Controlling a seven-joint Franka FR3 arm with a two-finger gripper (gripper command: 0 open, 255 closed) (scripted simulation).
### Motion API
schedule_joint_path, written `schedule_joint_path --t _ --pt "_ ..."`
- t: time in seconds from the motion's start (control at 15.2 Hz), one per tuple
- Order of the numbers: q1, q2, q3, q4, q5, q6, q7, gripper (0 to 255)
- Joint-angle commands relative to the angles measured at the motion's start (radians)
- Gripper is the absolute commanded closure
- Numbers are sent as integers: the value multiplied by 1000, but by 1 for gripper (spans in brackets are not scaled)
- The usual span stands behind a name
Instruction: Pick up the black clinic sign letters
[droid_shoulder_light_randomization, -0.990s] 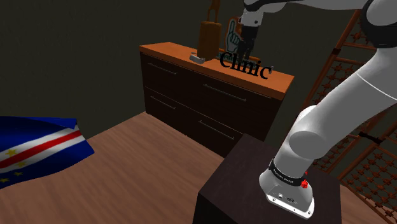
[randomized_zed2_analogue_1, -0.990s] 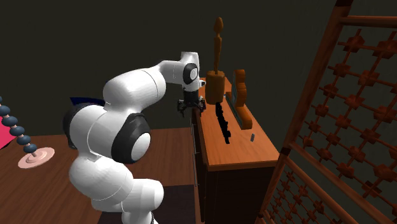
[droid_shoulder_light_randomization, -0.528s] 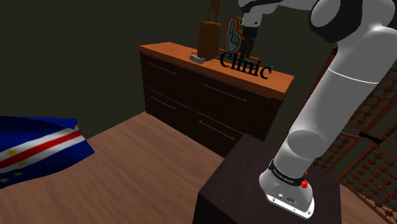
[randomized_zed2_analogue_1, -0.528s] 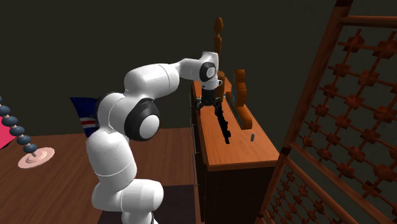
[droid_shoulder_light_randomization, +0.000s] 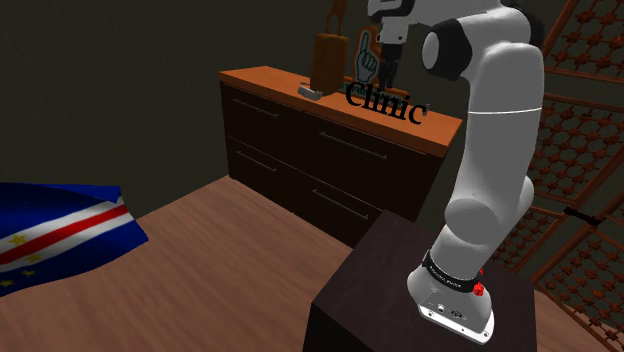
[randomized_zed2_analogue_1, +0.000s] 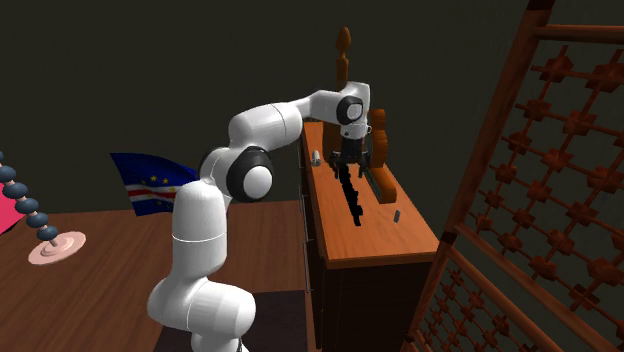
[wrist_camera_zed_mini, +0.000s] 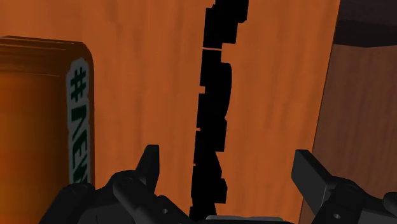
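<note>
Black two-finger gripper (wrist_camera_zed_mini: 227, 160) spread wide over the row of black Clinic sign letters (wrist_camera_zed_mini: 215, 89), untouched between its fingers, mid-top of the orange wooden dresser (wrist_camera_zed_mini: 146, 108)

in the shoulder view a dark chest of drawers with an orange top (droid_shoulder_light_randomization: 262, 78) carries a tall brown block (droid_shoulder_light_randomization: 326, 60), a small grey piece (droid_shoulder_light_randomization: 309, 92) at its seven o'clock and a teal pointing-hand cutout (droid_shoulder_light_randomization: 363, 64) at its three. a blue, white and red flag (droid_shoulder_light_randomization: 60, 235) lies at the chest's eight o'clock, a reddish lattice screen (droid_shoulder_light_randomization: 590, 180) at three.
</note>
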Motion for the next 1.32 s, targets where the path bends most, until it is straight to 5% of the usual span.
schedule_joint_path --t 0.0,0.46,0.53,1.25 --pt "-8 17 2 -5 8 17 -11 0" --pt "7 5 3 -98 2 98 -8 0" --pt "8 3 3 -100 2 99 -8 255" --pt "3 7 3 -67 4 70 -8 255"
